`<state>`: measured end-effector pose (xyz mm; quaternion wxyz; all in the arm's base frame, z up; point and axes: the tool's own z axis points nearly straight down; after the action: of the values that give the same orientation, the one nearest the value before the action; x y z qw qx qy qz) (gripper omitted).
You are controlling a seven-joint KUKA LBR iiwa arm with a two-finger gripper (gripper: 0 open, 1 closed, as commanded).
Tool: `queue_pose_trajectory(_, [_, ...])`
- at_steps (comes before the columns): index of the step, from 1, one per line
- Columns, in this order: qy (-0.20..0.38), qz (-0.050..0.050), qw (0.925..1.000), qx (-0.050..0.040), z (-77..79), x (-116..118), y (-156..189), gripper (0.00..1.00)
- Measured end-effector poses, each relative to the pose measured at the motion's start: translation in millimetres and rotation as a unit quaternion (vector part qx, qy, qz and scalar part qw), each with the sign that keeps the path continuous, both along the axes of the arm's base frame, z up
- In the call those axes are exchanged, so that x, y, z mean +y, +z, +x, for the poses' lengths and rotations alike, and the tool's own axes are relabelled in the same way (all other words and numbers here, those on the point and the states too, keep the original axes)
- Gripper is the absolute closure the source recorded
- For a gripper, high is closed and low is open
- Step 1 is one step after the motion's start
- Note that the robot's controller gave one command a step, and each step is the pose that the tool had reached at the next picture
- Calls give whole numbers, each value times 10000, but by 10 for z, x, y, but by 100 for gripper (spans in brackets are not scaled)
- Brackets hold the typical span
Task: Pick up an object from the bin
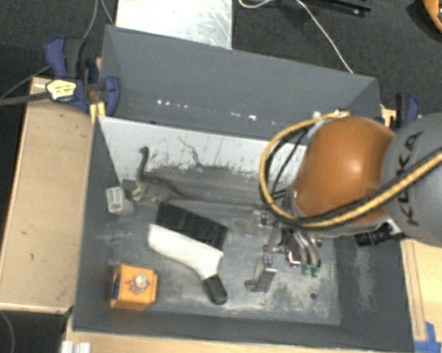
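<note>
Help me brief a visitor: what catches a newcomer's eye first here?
The arm's big orange wrist cover dominates the right, with the gripper below it, down inside the bin. Next comes the small orange block in the near left corner, then the white piece mid-bin.

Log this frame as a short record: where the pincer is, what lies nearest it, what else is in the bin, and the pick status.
pincer: low over bare floor, right of the bin's centre
container: grey metal bin
nearest things: white oblong piece with a black tip and flat black rectangular pad, both toward the view's left of the pincer
other things: orange square block with a metal knob in the front-left corner; small pale grey clip by the left wall
held: nothing visible
pick status: not yet done
</note>
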<state>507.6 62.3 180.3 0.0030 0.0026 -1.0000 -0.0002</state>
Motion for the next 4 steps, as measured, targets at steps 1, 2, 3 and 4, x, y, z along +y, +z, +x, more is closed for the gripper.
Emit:
queue_pose_trajectory(1, [-15,3,10000,-42,18,-3,43,0])
queue_pose_trajectory(2, [421,17,9991,23,140,804,-805,0])
queue_pose_trajectory(3, [-1264,11,9920,-69,259,514,-873,100])
queue_pose_trajectory(4, [-1269,11,9919,-69,259,514,-874,100])
